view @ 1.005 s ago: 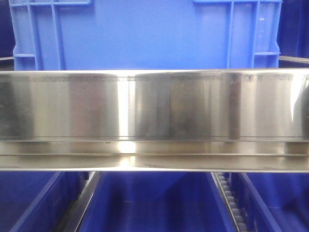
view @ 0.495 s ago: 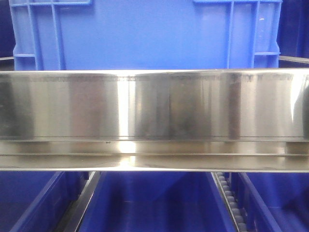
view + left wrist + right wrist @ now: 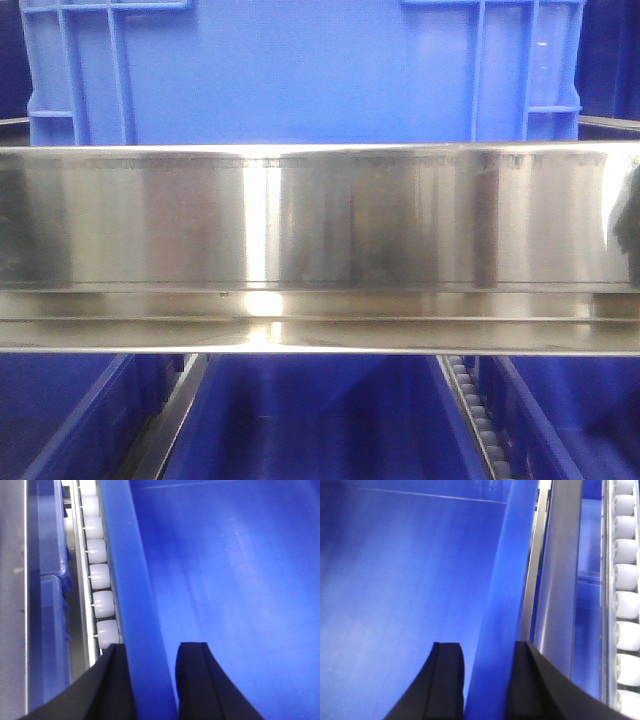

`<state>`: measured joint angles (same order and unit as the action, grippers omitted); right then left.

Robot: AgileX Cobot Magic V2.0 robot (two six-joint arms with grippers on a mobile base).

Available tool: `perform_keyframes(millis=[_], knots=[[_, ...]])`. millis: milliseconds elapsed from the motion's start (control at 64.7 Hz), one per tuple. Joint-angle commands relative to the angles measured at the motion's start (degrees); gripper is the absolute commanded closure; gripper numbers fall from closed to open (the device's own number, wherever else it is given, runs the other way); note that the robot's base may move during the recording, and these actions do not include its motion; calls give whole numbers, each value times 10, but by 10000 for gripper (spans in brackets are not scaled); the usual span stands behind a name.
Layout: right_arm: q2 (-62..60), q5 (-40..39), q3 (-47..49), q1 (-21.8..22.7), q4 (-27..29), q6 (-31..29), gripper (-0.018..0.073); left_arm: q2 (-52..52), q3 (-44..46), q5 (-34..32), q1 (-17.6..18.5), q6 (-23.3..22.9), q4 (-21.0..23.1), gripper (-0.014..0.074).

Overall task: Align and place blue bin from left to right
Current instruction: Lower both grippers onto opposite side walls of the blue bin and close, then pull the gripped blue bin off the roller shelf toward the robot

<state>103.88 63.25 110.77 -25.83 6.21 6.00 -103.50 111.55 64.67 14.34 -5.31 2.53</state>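
Left tool (image 3: 152, 650), right tool (image 3: 482, 647) clamp opposite walls of blue bin (image 3: 300, 70).

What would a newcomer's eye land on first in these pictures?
The shiny steel rail across the front view's middle, with the large blue bin standing behind and above it. In the wrist views, the left gripper and right gripper each straddle a bin wall, white rollers alongside.
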Motion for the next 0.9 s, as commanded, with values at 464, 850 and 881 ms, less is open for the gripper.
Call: perform_keyframes(millis=[464,850,881], knots=[[-108,-22,5,0,10,3,712,116,7,-48,1,2,113,707],[-172,-39,5,0,10,3,712,163,7,-57,2,2,135,707],[-172,-39,5,0,10,3,712,163,7,-57,2,2,135,707]])
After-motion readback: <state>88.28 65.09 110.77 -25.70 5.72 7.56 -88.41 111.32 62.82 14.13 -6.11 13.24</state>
